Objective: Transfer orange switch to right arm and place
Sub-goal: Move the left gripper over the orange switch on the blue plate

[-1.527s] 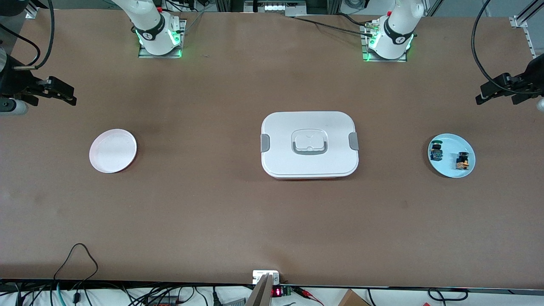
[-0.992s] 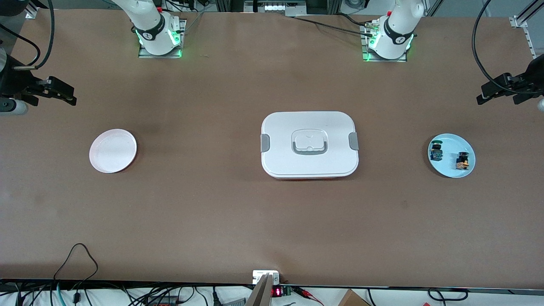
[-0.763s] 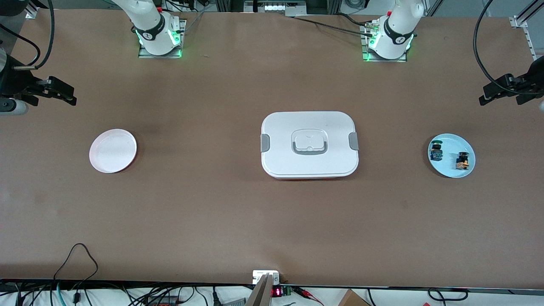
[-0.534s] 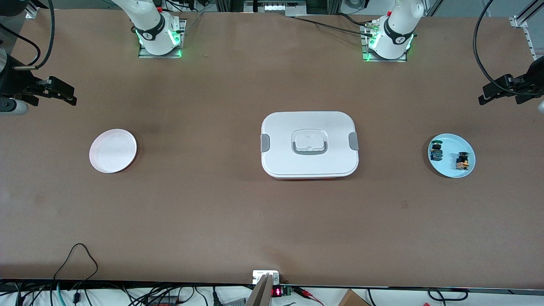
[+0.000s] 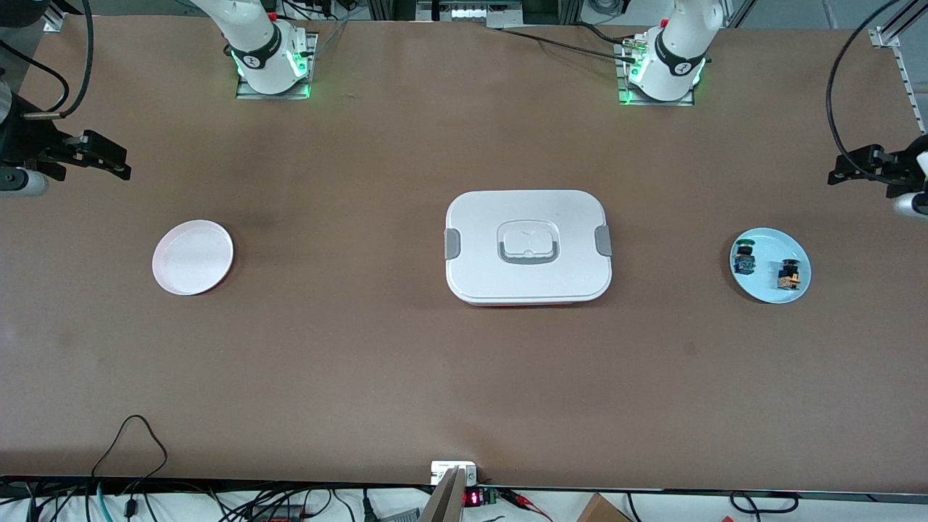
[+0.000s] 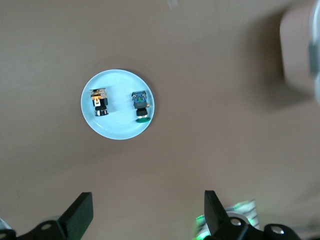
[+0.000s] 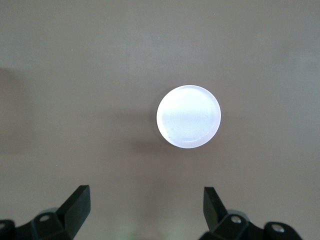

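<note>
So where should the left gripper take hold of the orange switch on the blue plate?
Probably from straight above, closing across the black body of the orange switch. It lies on its side on the blue plate, apart from the green-capped switch, so the open left gripper has room around it.

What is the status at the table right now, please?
Left gripper open, high over table. Right gripper open, waiting. Orange switch on blue plate, untouched. Nothing in the way.

White lidded box (image 5: 528, 246), two plates, green-capped switch (image 5: 742, 258)
</note>
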### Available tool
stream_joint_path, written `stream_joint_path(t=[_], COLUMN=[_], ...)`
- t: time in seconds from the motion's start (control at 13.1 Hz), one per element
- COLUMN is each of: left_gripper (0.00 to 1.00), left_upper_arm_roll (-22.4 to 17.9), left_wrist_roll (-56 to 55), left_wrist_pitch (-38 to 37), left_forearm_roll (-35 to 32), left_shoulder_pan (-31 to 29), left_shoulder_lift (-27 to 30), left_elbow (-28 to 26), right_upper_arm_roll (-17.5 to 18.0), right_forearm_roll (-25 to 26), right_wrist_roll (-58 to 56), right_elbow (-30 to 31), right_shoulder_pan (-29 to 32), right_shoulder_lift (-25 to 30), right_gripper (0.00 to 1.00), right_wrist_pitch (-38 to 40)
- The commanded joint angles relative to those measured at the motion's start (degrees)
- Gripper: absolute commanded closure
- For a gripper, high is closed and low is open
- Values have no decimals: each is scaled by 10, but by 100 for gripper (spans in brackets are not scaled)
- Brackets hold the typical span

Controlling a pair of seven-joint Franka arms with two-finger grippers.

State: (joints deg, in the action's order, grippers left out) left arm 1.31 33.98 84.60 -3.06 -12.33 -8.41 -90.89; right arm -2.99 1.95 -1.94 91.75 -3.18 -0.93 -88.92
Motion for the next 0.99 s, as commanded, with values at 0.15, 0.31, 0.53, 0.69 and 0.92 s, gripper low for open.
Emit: stream_joint_path(t=[0.15, 0.31, 0.53, 0.69, 0.92], left_gripper=[2, 2, 2, 2, 2], left_upper_arm_roll=[3, 4, 4, 5, 9], left_wrist_roll=[263, 368, 527, 628, 751], left_wrist_pitch=[27, 86, 220, 305, 413], left_forearm_roll=[-33, -34, -28, -28, -25], left_shoulder_pan=[-22, -44, -69, -81, -105], left_shoulder_lift=[-77, -96, -110, -124, -133], left_elbow=[1, -29, -94, -131, -183], right_upper_arm_roll=[3, 3, 4, 3, 1], right_forearm_roll=[-2, -3, -3, 0, 1], right_wrist_roll=[-6, -6, -7, -5, -3], right_elbow=[-8, -8, -8, -8, -8], right_shoulder_pan=[1, 1, -6, -5, -3], right_shoulder_lift=[1, 1, 2, 2, 1], right_gripper=[0, 0, 0, 0, 0], right_wrist_pitch=[8, 8, 8, 8, 8])
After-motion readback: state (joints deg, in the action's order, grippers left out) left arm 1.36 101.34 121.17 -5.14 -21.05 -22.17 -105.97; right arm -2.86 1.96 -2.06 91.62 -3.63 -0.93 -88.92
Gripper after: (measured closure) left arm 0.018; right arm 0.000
